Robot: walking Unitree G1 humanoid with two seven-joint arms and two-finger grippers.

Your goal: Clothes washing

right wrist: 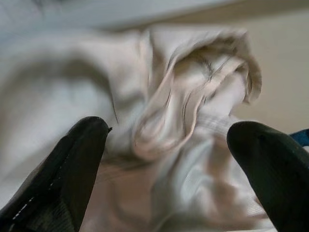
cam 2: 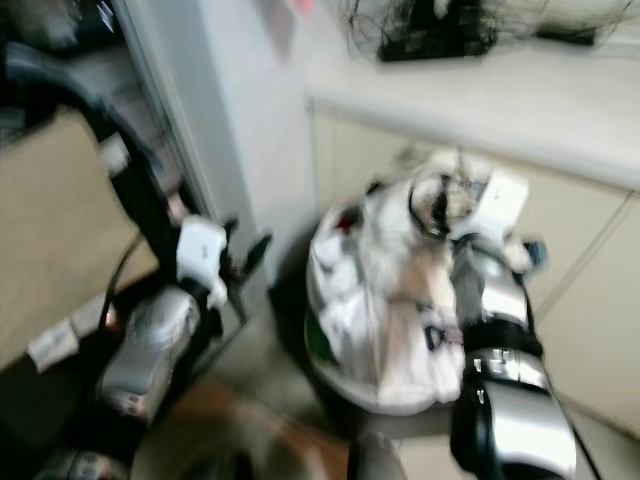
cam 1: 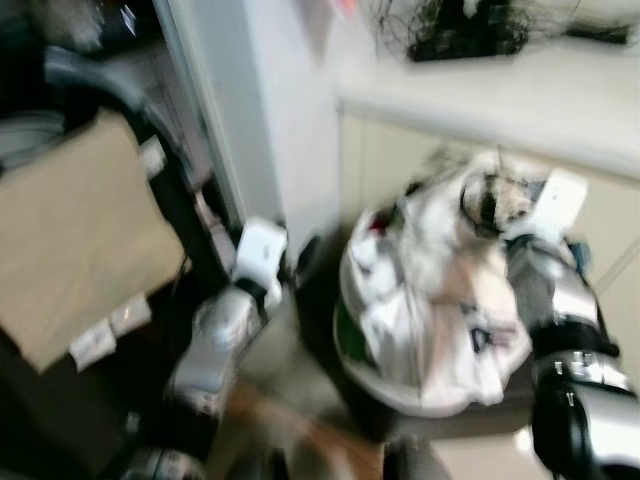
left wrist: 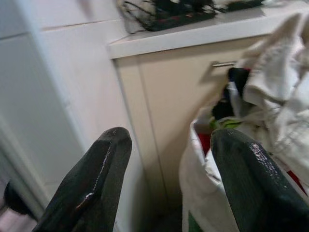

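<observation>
A white laundry basket (cam 1: 395,385) stands on a low dark support, heaped with white and cream clothes (cam 1: 440,290); bits of red, green and dark cloth show at its side. My right gripper (right wrist: 169,140) hangs open just above the top of the heap, a crumpled cream garment (right wrist: 193,111) between and beyond its fingers (right wrist: 82,159). My left gripper (left wrist: 171,145) is open and holds nothing, a little to the left of the basket's wall (left wrist: 198,183). The head views are blurred.
Beige cabinet doors (left wrist: 169,101) under a pale counter (cam 1: 520,100) stand behind the basket. A tangle of black cables sits on the counter. A white panel (cam 1: 260,110) rises at the left, with a flat beige panel (cam 1: 75,230) and dark clutter beside it.
</observation>
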